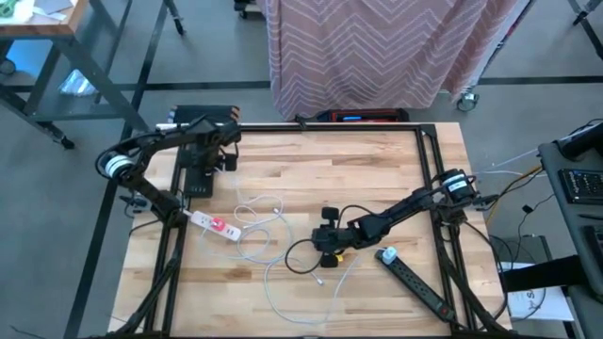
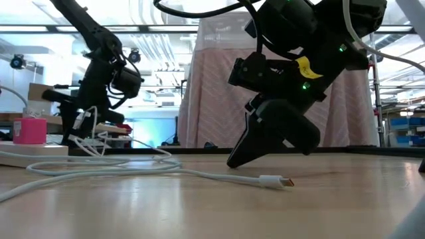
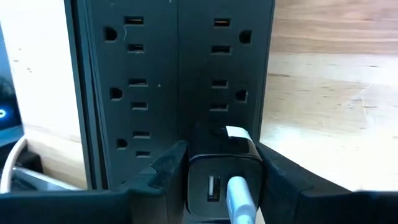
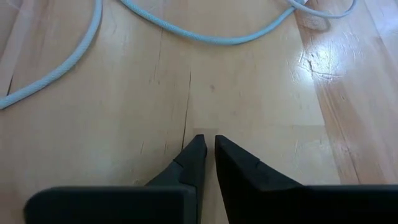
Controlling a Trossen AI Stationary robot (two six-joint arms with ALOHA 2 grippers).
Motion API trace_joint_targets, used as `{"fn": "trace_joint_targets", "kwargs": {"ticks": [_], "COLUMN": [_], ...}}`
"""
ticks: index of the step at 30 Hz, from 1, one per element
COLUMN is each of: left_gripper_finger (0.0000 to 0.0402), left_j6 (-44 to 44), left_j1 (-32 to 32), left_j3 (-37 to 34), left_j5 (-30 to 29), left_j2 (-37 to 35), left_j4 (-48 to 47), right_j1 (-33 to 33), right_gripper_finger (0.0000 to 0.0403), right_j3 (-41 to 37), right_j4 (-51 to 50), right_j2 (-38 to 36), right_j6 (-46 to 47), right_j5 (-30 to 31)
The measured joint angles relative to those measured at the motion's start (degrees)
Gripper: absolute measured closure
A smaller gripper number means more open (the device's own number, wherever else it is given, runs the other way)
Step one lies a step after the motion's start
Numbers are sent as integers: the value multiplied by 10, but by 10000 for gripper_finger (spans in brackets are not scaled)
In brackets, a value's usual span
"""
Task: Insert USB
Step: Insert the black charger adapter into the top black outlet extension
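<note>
My left gripper point(image 3: 221, 155) is at the table's far left, shut on a black USB charger block point(image 3: 221, 180). It holds the block over a black power strip point(image 3: 174, 81) that lies flat on the table point(image 1: 196, 179). A white cable point(image 3: 239, 196) is plugged into the block's right USB port. That cable loops across the wood point(image 1: 259, 221), and its free plug point(image 2: 282, 181) lies on the table. My right gripper point(image 4: 208, 142) is mid-table, slanted down and shut on nothing, its tips at the wood point(image 2: 234, 162). My left gripper pinches the charger block by its two opposite side faces point(image 3: 191, 177) between its two fingers point(image 3: 165, 171). The fingers come steeply from above. The block's port face points back toward the wrist and its far end toward the strip's outlets. The block hides whether it touches the strip.
A white power strip with a pink plug point(image 1: 215, 225) lies near the table's left side. A second black power strip point(image 1: 415, 280) lies aslant at the near right. Black frame rails point(image 1: 443, 188) run along the table's edges. White cable lies between the arms.
</note>
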Motion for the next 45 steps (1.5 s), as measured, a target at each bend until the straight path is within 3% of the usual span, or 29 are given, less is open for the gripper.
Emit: {"fn": "trace_joint_targets", "kwargs": {"ticks": [10, 27, 38, 45], "left_gripper_finger": [258, 245, 191, 150], "left_j6": [23, 55, 97, 127], "left_j1": [-4, -8, -17, -17], "left_j3": [-34, 4, 8, 47], "left_j5": [-1, 38, 64, 82], "left_j2": [-1, -13, -13, -14], "left_j4": [30, 18, 17, -6], "right_j1": [0, 0, 0, 0], "right_gripper_finger": [372, 354, 332, 323], "right_j3": [0, -1, -1, -1], "right_j4": [-2, -3, -3, -4], "right_j2": [0, 0, 0, 0], "right_j6": [5, 4, 1, 0], "right_j5": [0, 0, 1, 0]}}
